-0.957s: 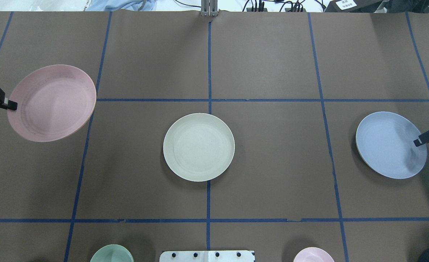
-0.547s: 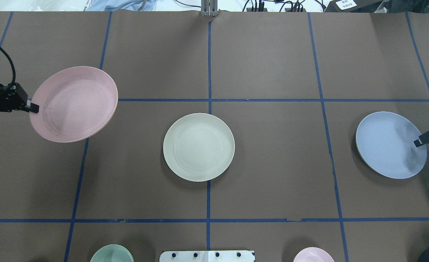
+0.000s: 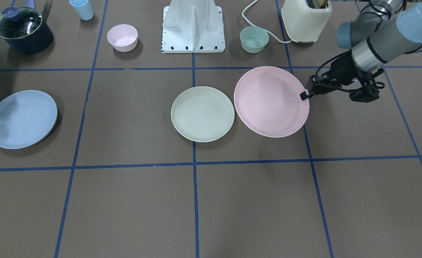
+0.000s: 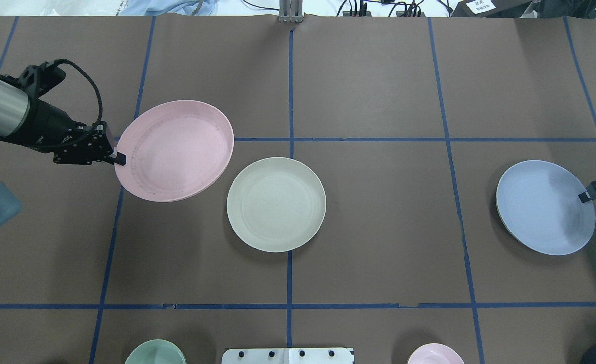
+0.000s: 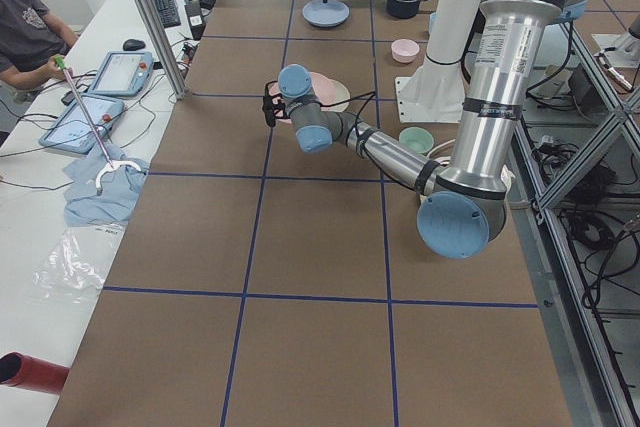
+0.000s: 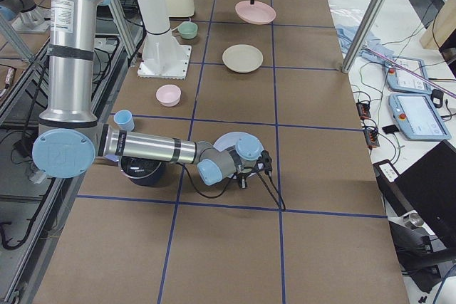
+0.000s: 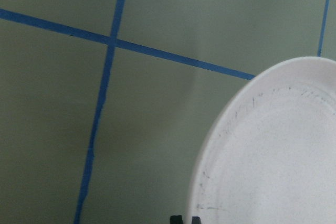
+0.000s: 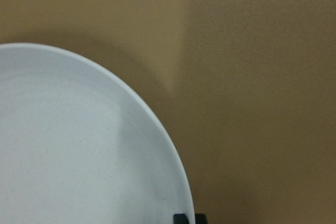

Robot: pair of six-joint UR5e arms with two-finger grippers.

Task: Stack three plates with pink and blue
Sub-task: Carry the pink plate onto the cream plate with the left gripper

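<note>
The cream-white plate [image 4: 276,203] [image 3: 202,113] lies flat at the table's middle. My left gripper [image 4: 120,158] [image 3: 303,95] is shut on the rim of the pale pink plate [image 4: 174,150] [image 3: 271,101] and holds it tilted above the table, just left of the cream plate; the pink plate also fills the left wrist view [image 7: 273,156]. My right gripper [image 4: 585,196] is closing on the right rim of the pale blue plate [image 4: 545,207] [image 3: 21,119], which is slightly lifted at the table's right; it also shows in the right wrist view [image 8: 79,145].
A small green bowl [image 3: 254,39], a small pink bowl [image 3: 122,37], a light blue cup [image 3: 81,9], a dark lidded pot [image 3: 23,30] and a cream toaster [image 3: 306,18] stand along the robot's side, around the white base [image 3: 193,27].
My left arm has carried the pink plate to the right, toward the cream plate. The blue plate has shifted slightly as my right gripper closes on it.
</note>
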